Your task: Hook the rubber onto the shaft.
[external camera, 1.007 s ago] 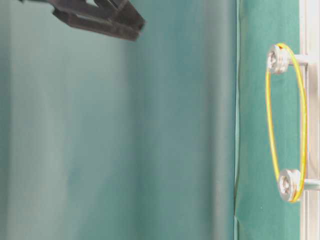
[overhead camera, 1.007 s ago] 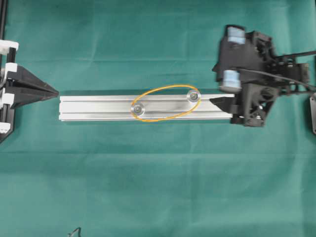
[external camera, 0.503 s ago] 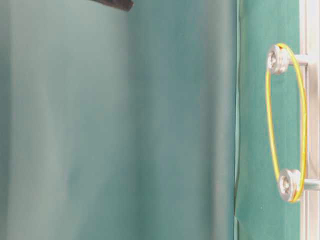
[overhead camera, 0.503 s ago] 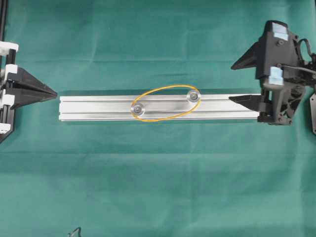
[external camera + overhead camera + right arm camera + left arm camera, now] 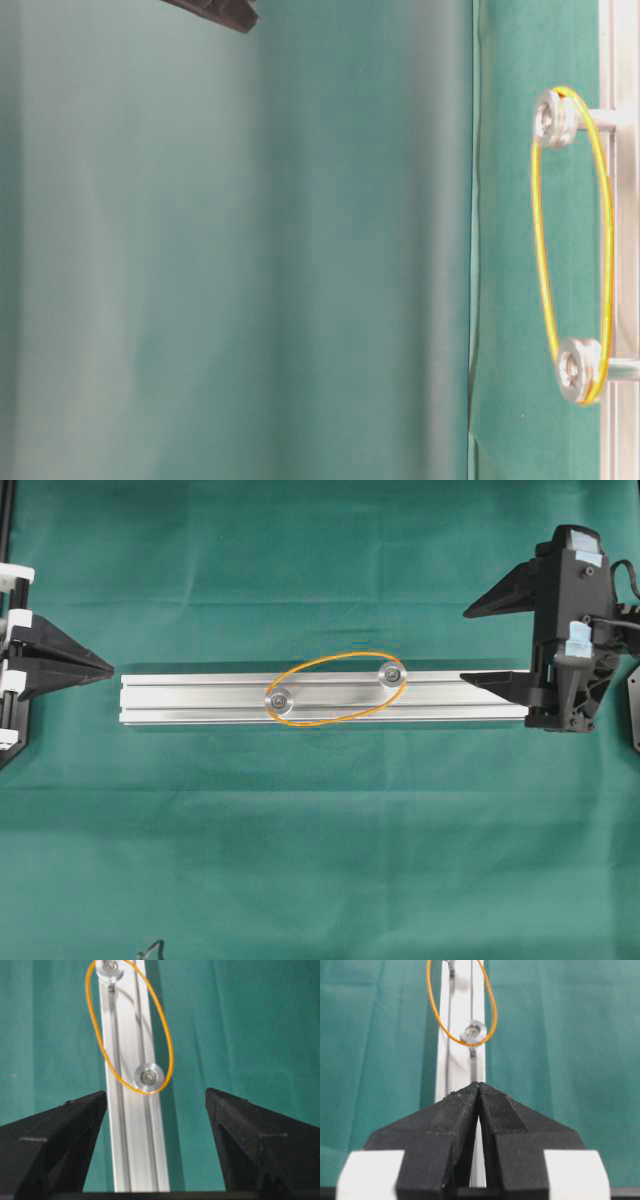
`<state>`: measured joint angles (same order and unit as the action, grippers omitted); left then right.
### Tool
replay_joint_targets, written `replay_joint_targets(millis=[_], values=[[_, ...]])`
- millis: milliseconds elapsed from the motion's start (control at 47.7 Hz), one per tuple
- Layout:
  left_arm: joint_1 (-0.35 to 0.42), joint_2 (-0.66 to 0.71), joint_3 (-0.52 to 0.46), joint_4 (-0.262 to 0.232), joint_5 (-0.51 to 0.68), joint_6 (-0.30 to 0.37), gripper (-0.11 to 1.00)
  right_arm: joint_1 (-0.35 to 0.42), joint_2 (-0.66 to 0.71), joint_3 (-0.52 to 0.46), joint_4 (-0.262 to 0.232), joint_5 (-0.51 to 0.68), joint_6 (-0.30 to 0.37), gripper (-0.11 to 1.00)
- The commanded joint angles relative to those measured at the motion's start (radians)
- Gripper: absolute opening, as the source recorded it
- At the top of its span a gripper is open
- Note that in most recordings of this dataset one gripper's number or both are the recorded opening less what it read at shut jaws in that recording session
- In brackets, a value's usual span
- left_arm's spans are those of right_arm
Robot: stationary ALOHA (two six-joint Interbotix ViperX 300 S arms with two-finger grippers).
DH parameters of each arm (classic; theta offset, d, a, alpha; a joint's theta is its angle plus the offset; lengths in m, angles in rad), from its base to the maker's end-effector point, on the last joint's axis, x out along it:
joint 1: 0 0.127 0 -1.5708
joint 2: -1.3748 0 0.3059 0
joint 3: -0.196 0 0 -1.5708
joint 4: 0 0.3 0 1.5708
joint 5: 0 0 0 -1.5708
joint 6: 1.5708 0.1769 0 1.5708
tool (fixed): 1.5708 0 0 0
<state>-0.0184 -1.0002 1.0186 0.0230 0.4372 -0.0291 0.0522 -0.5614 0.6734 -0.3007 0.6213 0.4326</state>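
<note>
Rubber (image 5: 336, 689) sits mid-frame in overhead view, looped around both shafts (image 5: 279, 700) on aluminium rail (image 5: 200, 699). Right gripper (image 5: 497, 640) at right edge, spread wide, empty. Left gripper (image 5: 105, 667) at left edge, clenched, grasping nothing, beside rail end.

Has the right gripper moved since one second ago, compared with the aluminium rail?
Yes. The right gripper has drawn back rightward, over the aluminium rail's right end, away from the rubber band.
</note>
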Motion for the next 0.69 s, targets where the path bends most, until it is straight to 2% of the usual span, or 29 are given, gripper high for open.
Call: replay_joint_targets(millis=[0,671], values=[[0.003,0.005,-0.029,0.002,-0.005,0.002,0.00,0.002,-0.005,-0.012,-0.005,-0.009,0.002,0.82],[0.005,0.005,-0.028,0.002,-0.008,0.002,0.00,0.002,0.014,-0.012,-0.003,-0.011,0.003,0.82]])
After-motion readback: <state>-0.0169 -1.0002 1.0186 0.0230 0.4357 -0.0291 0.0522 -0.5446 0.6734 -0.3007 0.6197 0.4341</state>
